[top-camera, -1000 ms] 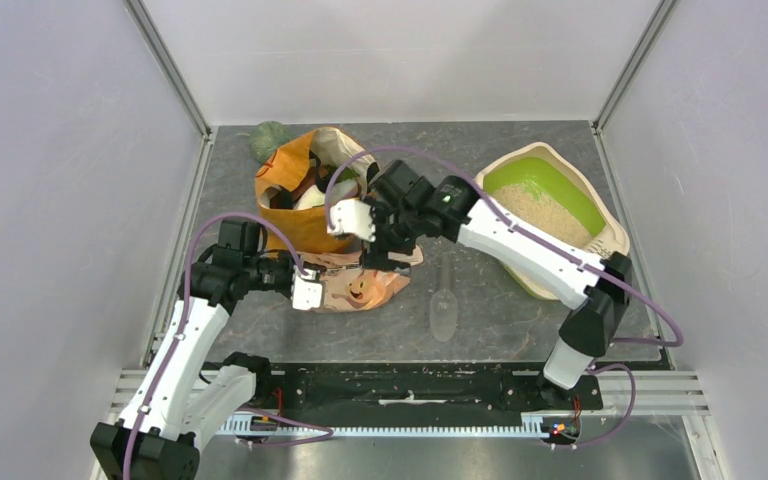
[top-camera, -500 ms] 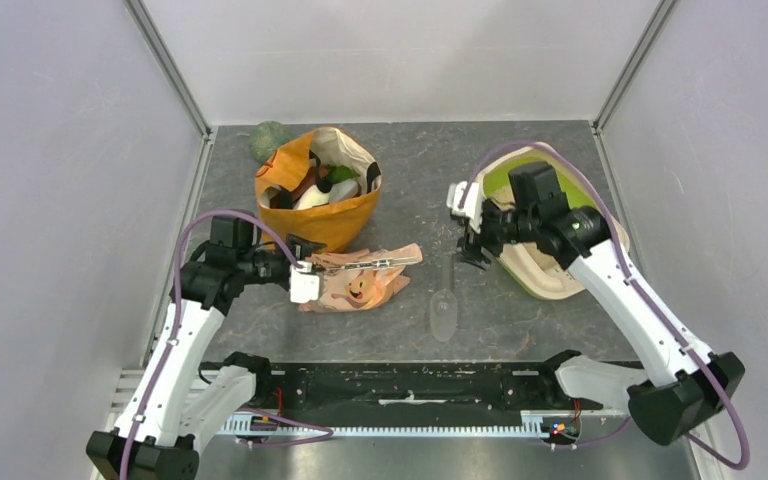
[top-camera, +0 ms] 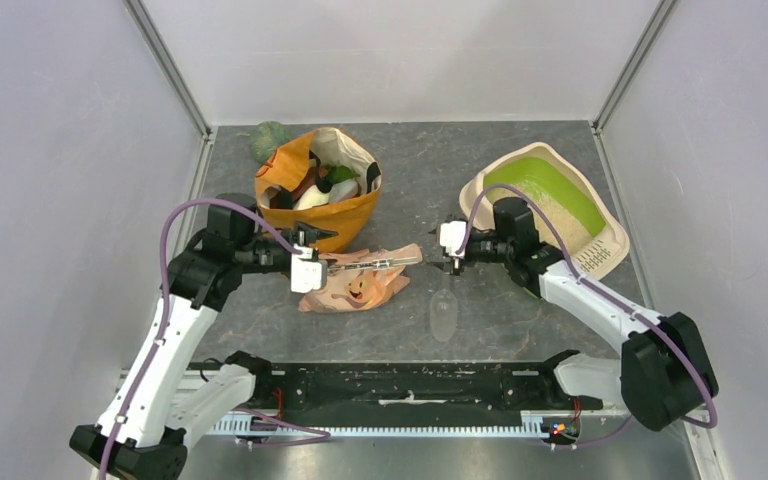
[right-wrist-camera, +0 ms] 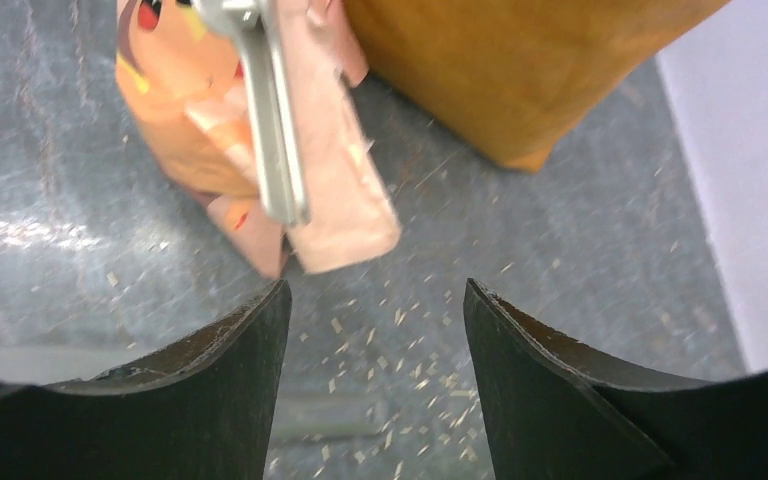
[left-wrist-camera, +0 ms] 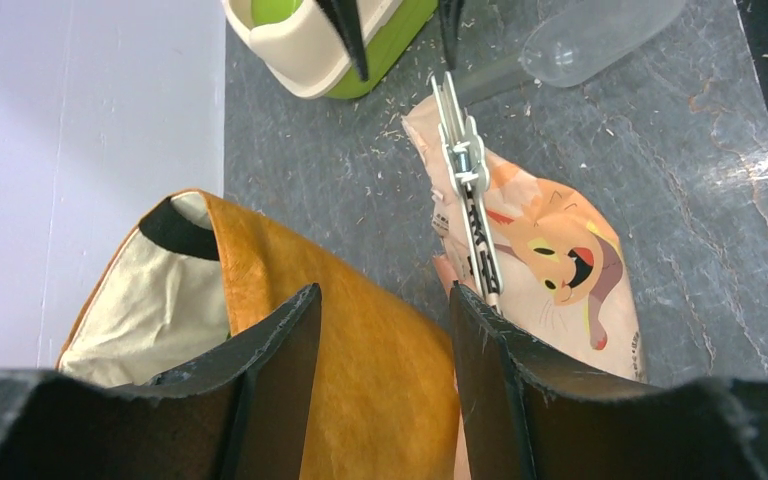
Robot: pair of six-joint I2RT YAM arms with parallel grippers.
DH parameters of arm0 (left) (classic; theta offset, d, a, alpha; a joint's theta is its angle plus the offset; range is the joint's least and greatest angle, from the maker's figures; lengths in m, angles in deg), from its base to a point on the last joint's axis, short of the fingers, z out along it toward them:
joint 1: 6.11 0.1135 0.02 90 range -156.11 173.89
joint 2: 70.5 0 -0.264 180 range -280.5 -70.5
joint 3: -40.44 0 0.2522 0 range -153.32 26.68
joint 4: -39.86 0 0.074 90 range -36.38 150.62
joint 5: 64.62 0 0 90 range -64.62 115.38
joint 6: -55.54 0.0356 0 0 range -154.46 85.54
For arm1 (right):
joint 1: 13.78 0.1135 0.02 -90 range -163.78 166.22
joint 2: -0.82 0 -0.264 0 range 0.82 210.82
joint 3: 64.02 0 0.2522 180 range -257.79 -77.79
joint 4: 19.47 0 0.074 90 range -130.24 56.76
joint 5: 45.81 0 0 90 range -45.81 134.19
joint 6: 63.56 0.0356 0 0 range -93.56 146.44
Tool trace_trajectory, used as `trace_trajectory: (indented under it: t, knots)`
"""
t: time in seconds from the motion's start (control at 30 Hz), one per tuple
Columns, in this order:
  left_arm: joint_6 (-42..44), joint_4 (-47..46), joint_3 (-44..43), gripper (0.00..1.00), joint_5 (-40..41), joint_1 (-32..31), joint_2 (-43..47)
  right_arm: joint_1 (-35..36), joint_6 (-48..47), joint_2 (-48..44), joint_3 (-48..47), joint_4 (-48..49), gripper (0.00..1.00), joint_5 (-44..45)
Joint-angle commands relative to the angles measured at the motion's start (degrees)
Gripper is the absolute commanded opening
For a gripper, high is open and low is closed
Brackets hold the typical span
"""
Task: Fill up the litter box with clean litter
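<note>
— What changed?
— My right gripper (top-camera: 450, 262) left the cat-print pouch (top-camera: 360, 287) for mid-frame, above the scoop (top-camera: 443, 310), spread and empty. My left gripper (left-wrist-camera: 385, 300) gaped too.
— The litter?
— Clean litter (top-camera: 565, 213) lay in the litter box (top-camera: 525, 180), upper right; I judged scooping came next.

Stock, placed by the bag:
- Orange paper shopping bag (top-camera: 332, 226), open-topped: 1. Its contents are too jumbled to count.
- Dark green rounded object (top-camera: 268, 140), behind the bag: 1.
- Pink printed pouch with cartoon cat (top-camera: 365, 291), in front of the bag: 1.
- Long metal clip (top-camera: 368, 263) on that pouch: 1.
- Clear plastic scoop (top-camera: 443, 312), front-right of the bag: 1.
- Cream-beige oval plastic litter box with lime-green inner liner, right of the bag: 1.
- Bed of pale beige litter granules (top-camera: 558, 209) inside that box: 1.
</note>
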Motion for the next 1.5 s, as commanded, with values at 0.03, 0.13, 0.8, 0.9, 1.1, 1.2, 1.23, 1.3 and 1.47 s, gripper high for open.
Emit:
trace_trajectory:
  t: [0.03, 0.13, 0.8, 0.9, 1.1, 1.2, 1.23, 1.3, 1.47]
  knots:
    - [-3.6, -0.9, -2.6, 0.57, 1.9, -2.2, -1.6, 0.0, 0.1, 3.0, -0.8, 13.9, 0.71, -6.9]
    - [-3.1, -0.9, -3.1, 0.56, 2.5, -2.9, -2.6, -0.1, -3.0, 4.3, -1.6, 11.0, 0.7, -8.4]
    - [-30.7, -14.6, -0.3, 0.65, 17.4, -15.8, -5.4, 2.5, -7.3, 10.8, -1.1, 12.8, 0.6, -8.3]
    - [-30.6, -14.2, -0.5, 0.65, 17.9, -15.9, -6.2, 3.3, -6.2, 11.8, -1.7, 14.0, 0.58, -7.5]
    - [-30.0, -12.9, -0.9, 0.65, 16.4, -16.6, -7.5, 3.9, -10.1, 12.9, -2.6, 11.5, 0.5, -7.5]
    - [-30.4, -12.6, -0.8, 0.65, 17.0, -17.5, -8.1, 3.9, -11.2, 12.7, -2.1, 11.3, 0.3, -7.6]
    - [-30.5, -12.6, -0.7, 0.65, 17.4, -18.1, -8.3, 3.9, -10.7, 12.6, -2.2, 11.7, 0.21, -7.7]
    - [-30.8, -12.7, 0.1, 0.65, 17.7, -19.2, -8.6, 3.9, -9.7, 12.5, -2.5, 12.3, 0.06, -7.8]
    - [-35.7, -18.3, 2.8, 0.65, 22.6, -21.9, -9.7, 3.9, -7.3, 11.3, -3.2, 13.9, 0.0, -7.5]
